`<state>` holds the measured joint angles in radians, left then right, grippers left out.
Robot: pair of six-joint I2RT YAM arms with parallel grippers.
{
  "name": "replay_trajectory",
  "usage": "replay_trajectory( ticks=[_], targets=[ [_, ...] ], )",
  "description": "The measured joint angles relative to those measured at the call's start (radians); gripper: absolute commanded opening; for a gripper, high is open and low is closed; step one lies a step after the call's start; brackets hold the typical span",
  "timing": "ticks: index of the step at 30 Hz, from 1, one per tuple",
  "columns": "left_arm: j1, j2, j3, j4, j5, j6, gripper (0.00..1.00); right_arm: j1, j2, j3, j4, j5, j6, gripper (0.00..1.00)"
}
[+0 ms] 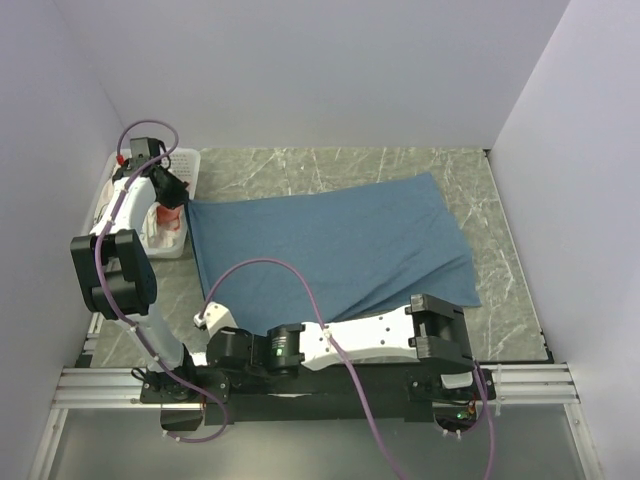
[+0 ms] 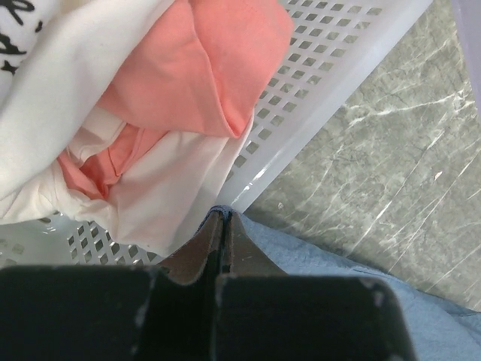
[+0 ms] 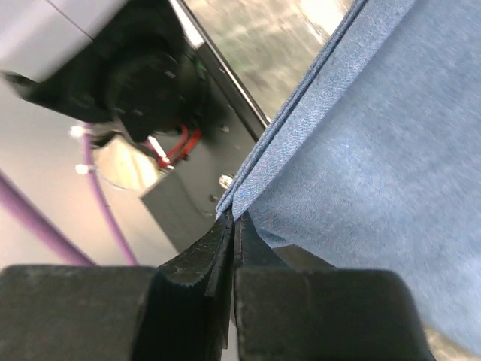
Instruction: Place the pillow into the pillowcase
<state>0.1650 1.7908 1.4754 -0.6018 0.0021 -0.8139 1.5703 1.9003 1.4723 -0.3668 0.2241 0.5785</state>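
Note:
The dusty-blue pillowcase (image 1: 330, 250) lies spread over the marble table, stretched along its left edge between my two grippers. My left gripper (image 1: 186, 203) is shut on its far-left corner beside the basket; in the left wrist view the fingertips (image 2: 222, 218) pinch the blue cloth (image 2: 338, 278). My right gripper (image 1: 212, 322) is shut on the near-left corner by the arm bases; in the right wrist view the jaws (image 3: 234, 219) clamp the hemmed edge of the blue cloth (image 3: 376, 150). The pillow is not in view.
A white perforated basket (image 1: 115, 195) stands at the far left, right behind my left gripper. It holds a white printed cloth (image 2: 75, 60) and pink fabric (image 2: 203, 68); its rim (image 2: 331, 83) shows too. White walls enclose the table. The left arm's base (image 3: 150, 83) is close to my right gripper.

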Motion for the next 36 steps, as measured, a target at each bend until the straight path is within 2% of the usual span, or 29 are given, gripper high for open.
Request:
replay_trajectory(
  ticks=[2,7,9,11,13,14,15,16,17,18,19,20,22,24,26,32,36],
  targets=[
    [0.0,0.0,0.0,0.005,0.0,0.01,0.01,-0.006,0.001,0.017,0.006,-0.015,-0.001,0.04],
    [0.0,0.0,0.001,0.034,0.001,0.022,0.03,-0.026,0.02,0.092,-0.004,-0.048,-0.014,0.14],
    [0.0,0.0,0.001,0.042,0.001,0.031,0.1,-0.029,0.027,0.118,-0.013,-0.056,-0.023,0.2],
    [0.0,0.0,0.002,0.044,0.001,0.039,0.25,-0.029,0.03,0.13,-0.018,-0.064,-0.029,0.24],
    [0.0,0.0,0.002,0.05,0.0,0.049,0.33,-0.029,0.031,0.131,-0.019,-0.08,-0.034,0.34],
    [0.001,0.0,0.002,0.059,0.001,0.049,0.47,-0.028,0.032,0.131,-0.021,-0.09,-0.034,0.4],
    [0.002,0.0,0.002,0.067,0.001,0.051,0.52,-0.026,0.032,0.131,-0.022,-0.099,-0.032,0.5],
    [0.003,0.0,0.002,0.075,0.0,0.054,0.58,-0.023,0.032,0.131,-0.026,-0.105,-0.035,0.54],
    [0.005,-0.001,0.003,0.083,0.0,0.055,0.71,-0.018,0.032,0.132,-0.032,-0.107,-0.035,0.58],
    [0.006,-0.002,0.005,0.09,0.001,0.054,0.77,-0.014,0.032,0.132,-0.039,-0.108,-0.038,0.65],
    [0.006,-0.006,0.006,0.092,0.002,0.056,0.82,-0.011,0.032,0.132,-0.044,-0.109,-0.042,0.69],
    [0.007,-0.01,0.006,0.095,0.005,0.059,0.9,-0.008,0.032,0.132,-0.051,-0.108,-0.045,0.72],
    [0.009,-0.026,0.011,0.097,0.014,0.062,0.99,-0.004,0.031,0.132,-0.063,-0.106,-0.05,0.84],
    [0.01,-0.048,0.026,0.096,0.033,0.068,0.99,-0.002,0.026,0.132,-0.08,-0.099,-0.052,0.95],
    [0.007,-0.066,0.062,0.095,0.058,0.073,0.99,-0.002,0.011,0.132,-0.095,-0.089,-0.054,1.0],
    [-0.068,-0.129,0.162,0.087,0.082,0.116,0.99,-0.007,-0.131,0.086,-0.111,-0.031,-0.044,1.0],
    [-0.175,-0.231,0.115,0.102,0.088,0.123,0.99,-0.044,-0.351,-0.084,-0.089,0.03,-0.016,1.0]
  ],
)
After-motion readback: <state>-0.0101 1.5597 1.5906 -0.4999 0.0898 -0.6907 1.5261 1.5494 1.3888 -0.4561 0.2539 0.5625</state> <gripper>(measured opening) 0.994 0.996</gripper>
